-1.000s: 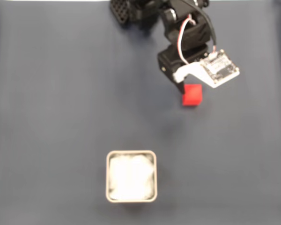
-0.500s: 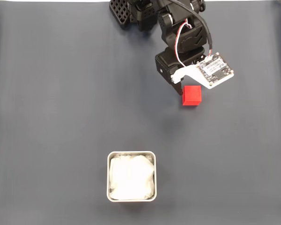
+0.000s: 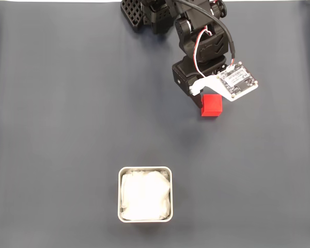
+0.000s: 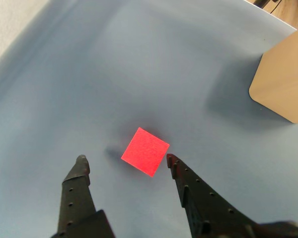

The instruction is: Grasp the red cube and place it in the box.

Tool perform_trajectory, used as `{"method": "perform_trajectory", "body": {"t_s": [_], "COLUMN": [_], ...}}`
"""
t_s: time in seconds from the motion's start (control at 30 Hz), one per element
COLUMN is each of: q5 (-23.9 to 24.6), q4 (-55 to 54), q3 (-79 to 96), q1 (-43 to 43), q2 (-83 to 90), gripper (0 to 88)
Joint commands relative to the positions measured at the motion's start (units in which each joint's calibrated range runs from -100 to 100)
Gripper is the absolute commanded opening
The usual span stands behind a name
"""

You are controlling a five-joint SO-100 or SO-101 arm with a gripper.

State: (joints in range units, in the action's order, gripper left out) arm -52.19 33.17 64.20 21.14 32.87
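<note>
In the fixed view, a small square box (image 3: 144, 194) with rounded corners, a pale metallic rim and a crumpled white papery lining sits low on the dark blue-grey table covering (image 3: 62, 119), a little left of centre. Well apart from it, up and to the right, a small bright red cube (image 3: 212, 105) with matte faces rests on the covering. The black arm (image 3: 199, 41) reaches down from the top edge, its white bracket and circuit board (image 3: 238, 80) hanging over the cube's upper edge and hiding the fingertips there. In the wrist view, the black two-finger gripper (image 4: 125, 159) enters from the bottom edge with its fingers spread wide: the left finger (image 4: 77, 188) stands clear of the cube (image 4: 145, 151), and the right finger's tip (image 4: 172, 161) sits just beside the cube's right corner, contact too close to tell. The cube lies turned diamond-wise between and just beyond the tips, on the table. At the right edge stands the box, its tan outer side showing.
</note>
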Motion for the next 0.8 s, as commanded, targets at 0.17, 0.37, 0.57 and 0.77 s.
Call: {"method": "perform_trajectory", "body": {"t_s": [0.17, 0.37, 0.57, 0.77], "q5": [0.29, 0.83, 1.07, 1.12], "q4": [-2.11, -2.11, -2.68, -3.34], "q3": [-2.15, -3.52, -3.61, -3.89], "q1": [0.87, 1.58, 2.37, 2.72], "q2": [-1.67, -2.54, -2.63, -2.54], "gripper": [36.5, 36.5, 36.5, 36.5]}}
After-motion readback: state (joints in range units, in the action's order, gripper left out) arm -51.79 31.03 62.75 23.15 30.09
